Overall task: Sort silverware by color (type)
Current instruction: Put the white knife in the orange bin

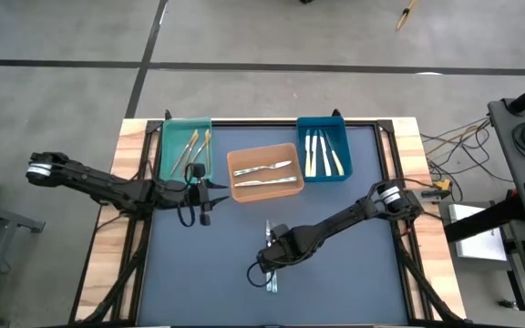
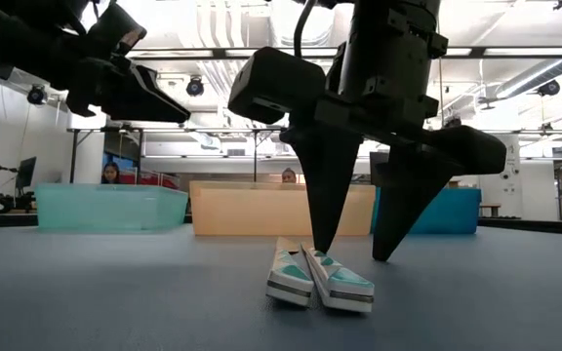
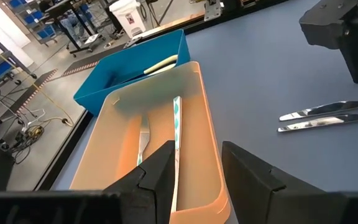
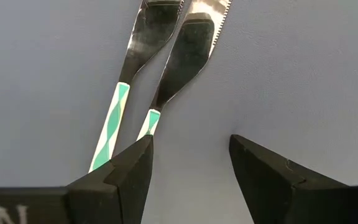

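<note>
Two knives with silver blades and teal-and-white patterned handles (image 4: 114, 124) lie flat side by side on the dark mat (image 1: 272, 284), handle ends toward the low camera (image 2: 320, 278). My right gripper (image 4: 191, 168) is open and points down over their handles (image 1: 270, 255); one finger stands on the bare mat beside them. My left gripper (image 3: 194, 174) is open and empty, hovering at the orange bin's left wall (image 1: 204, 199). The orange bin (image 3: 213, 155) holds two pieces like these. Gold pieces (image 1: 194, 146) lie in the teal bin, cream-handled ones (image 1: 322, 155) in the blue bin. My right gripper comes from above, and the tip of one finger (image 2: 322, 234) stands right at the nearer knife's handle (image 4: 149, 121). Whether that tip touches the handle cannot be told. The other finger (image 2: 388, 239) is clear of both knives.
Three bins stand in a row along the mat's far side: teal (image 1: 169, 137), orange (image 1: 264, 193) and blue (image 1: 340, 137). The right arm (image 1: 354, 214) slants across the mat's right half. Bare mat lies at the near left and near right. People show in the room behind (image 2: 110, 174).
</note>
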`<state>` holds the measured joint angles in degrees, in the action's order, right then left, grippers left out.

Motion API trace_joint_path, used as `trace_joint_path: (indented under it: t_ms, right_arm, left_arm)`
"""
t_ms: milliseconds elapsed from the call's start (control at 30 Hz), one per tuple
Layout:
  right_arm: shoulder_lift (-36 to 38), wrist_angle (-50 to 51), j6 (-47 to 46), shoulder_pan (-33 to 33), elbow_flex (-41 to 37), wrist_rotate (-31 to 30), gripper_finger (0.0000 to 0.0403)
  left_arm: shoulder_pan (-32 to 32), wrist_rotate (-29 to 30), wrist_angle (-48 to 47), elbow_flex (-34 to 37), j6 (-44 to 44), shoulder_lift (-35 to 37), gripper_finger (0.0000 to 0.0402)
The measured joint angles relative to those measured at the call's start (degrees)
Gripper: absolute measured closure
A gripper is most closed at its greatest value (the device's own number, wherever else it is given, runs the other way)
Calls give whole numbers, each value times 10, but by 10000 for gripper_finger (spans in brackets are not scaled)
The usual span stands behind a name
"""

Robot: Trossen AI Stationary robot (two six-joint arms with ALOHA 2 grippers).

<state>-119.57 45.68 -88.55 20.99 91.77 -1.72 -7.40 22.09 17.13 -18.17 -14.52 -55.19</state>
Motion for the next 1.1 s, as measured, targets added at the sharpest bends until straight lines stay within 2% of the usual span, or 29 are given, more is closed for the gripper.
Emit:
trace_joint_path:
  t_ms: [500,733,1100]
  right_arm:
    - [2,23,29,-10,-1,7,198]
    - [20,48,24,-13,-3,-11,198]
    - [0,30,29,-13,53,-29,198]
  left_arm:
    - [0,0,0,0,0,0,287]
    - [0,0,0,0,1,0,287]
    - [0,0,0,0,1,0,287]
